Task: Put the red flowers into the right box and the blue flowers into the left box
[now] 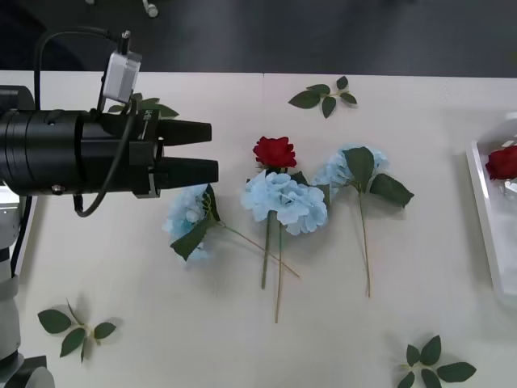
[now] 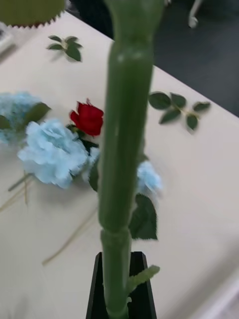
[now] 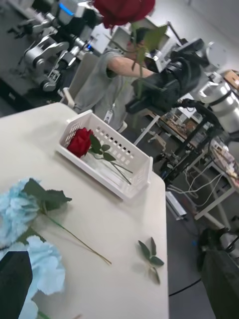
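My left gripper (image 1: 212, 151) hovers open over the table's left part, high up; its black fingers (image 3: 14, 281) stand apart. Three blue flowers (image 1: 284, 200) (image 1: 353, 166) and a red flower (image 1: 275, 151) lie at mid-table. My right gripper (image 3: 142, 97) is shut on the green stem (image 2: 124, 149) of another red flower (image 3: 124, 10), held high above the right box (image 3: 107, 149). One red flower (image 3: 79, 142) lies inside that box (image 1: 483, 214). Only a pale sliver of the left box (image 1: 8, 202) shows under my left arm.
Loose green leaf sprigs lie at the back (image 1: 323, 95), front left (image 1: 77, 327) and front right (image 1: 432, 364) of the table. Beyond the table's right edge stand other machines and cables (image 3: 199, 164).
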